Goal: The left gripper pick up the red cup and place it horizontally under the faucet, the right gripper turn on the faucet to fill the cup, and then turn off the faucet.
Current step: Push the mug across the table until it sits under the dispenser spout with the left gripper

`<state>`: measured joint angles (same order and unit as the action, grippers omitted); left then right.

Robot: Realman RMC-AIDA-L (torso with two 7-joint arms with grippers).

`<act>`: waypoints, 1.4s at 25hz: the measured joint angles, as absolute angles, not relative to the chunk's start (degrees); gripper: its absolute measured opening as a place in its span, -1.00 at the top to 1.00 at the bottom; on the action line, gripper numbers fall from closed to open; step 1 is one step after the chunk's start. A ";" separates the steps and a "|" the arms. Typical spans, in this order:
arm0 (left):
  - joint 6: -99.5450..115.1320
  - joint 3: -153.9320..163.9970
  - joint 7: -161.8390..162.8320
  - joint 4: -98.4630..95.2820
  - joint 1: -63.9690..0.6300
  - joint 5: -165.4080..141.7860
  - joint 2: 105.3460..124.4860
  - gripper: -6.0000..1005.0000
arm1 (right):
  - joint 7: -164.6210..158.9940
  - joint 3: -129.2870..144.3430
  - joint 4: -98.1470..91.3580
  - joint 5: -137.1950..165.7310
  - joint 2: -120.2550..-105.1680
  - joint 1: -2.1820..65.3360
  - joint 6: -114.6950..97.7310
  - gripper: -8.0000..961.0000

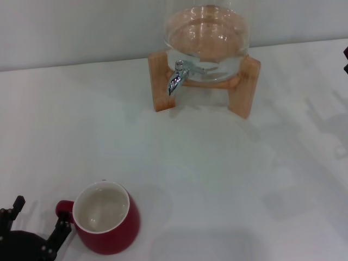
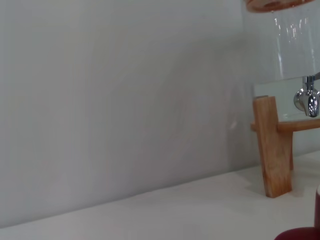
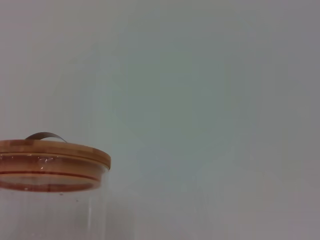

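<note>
- The left claw (image 1: pixel 33 231), black and claw-like, is at the near left corner of the head view, low over the white worktop (image 1: pixel 228 179). Its fingers stand apart, in a wide opening, and they hold nothing. One finger (image 1: pixel 61 231) is just beside the small loop handle of the cup; I cannot tell if it touches it.
- The red cup (image 1: pixel 106 218), a squat dark-red ceramic mug with white inside, stands upright on the worktop, near the front edge and right beside the left claw. Its handle points toward the claw. It looks empty.
- In my judgement the cup is stiff and rather heavy for its size, with a smooth glaze that can slip, and it can chip if it is knocked. The body is wide at the base, so a hold across the wall near the rim, or around the handle side, seems safer than a hold low down.
- The middle of the worktop lies between the cup and the dispenser; they are well apart.
- The faucet (image 1: pixel 178 78), a small shiny chrome tap with down-curved spout, sits on a clear glass jar (image 1: pixel 206 32) in a light wooden stand (image 1: pixel 163 81) at the far side.
- The right claw (image 1: pixel 346 60) shows only as a dark bit at the right edge; its state I cannot tell.
</note>
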<state>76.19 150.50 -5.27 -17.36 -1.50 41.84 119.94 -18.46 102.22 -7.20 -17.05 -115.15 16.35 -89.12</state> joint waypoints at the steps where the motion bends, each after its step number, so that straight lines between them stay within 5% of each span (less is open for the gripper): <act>1: 76.19 150.48 -5.27 -17.32 -1.59 41.84 119.93 -0.75 | -18.45 102.26 -7.21 -17.05 -115.15 16.35 -89.12 -0.64; 18: 76.20 150.73 -4.86 -17.05 -2.84 41.75 119.88 -0.74 | -18.46 102.30 -7.39 -17.05 -115.13 16.44 -89.12 -0.64; 29: 75.53 150.83 -4.76 -17.05 -3.00 41.39 119.88 -0.44 | -18.45 102.30 -7.39 -17.05 -115.13 16.44 -89.12 -0.64; 35: 75.50 150.93 -4.75 -17.17 -3.08 41.33 119.88 -0.03 | -18.45 102.30 -7.48 -17.05 -115.13 16.44 -89.12 -0.64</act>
<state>75.50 150.93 -4.75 -17.17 -3.08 41.33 119.88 -18.45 102.30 -7.48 -17.05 -115.13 16.44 -89.12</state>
